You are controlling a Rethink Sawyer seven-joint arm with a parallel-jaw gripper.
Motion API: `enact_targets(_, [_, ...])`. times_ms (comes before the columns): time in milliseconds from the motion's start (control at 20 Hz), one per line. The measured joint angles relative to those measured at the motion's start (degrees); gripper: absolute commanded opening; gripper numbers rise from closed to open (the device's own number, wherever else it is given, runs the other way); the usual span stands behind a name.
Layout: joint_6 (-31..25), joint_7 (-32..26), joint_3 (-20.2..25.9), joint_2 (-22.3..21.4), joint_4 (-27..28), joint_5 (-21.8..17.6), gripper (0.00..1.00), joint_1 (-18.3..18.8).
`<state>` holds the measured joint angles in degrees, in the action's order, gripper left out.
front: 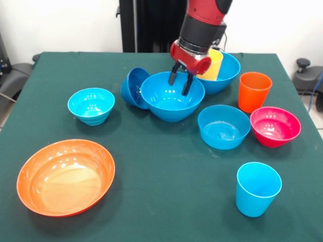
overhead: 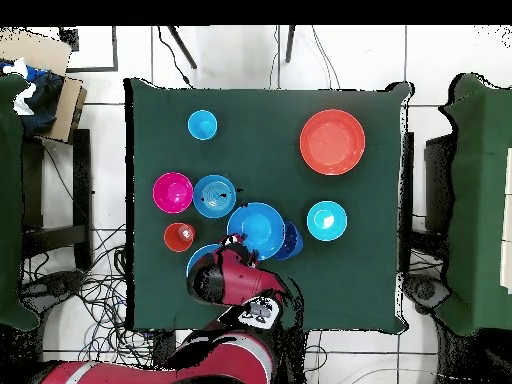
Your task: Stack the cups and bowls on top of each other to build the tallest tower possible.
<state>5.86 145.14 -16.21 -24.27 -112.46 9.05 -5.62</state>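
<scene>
blue plastic rim of the large bowl point(front: 172, 96) mid-bench sits around our hand's point(front: 180, 83) parted, empty fingers, and we fear a nudge tips it onto the leaning dark bowl point(front: 133, 86).

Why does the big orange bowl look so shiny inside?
Front view: lights overhead bounce off the wide shallow orange plastic bowl, leaving pale patches of glare; the round magenta-red plastic bowl glints too. Overhead view: that orange bowl looks flat and even, with little shine.
</scene>
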Motion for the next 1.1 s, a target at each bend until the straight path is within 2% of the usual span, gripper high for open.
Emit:
enact_targets(300, [-0.6,0.0,0.0,-0.7,0.0,-1.9,1.00,0.0])
enact_targets(1100, [-2.0,0.0,0.0,-0.7,0.0,-3.1,1.00,0.0])
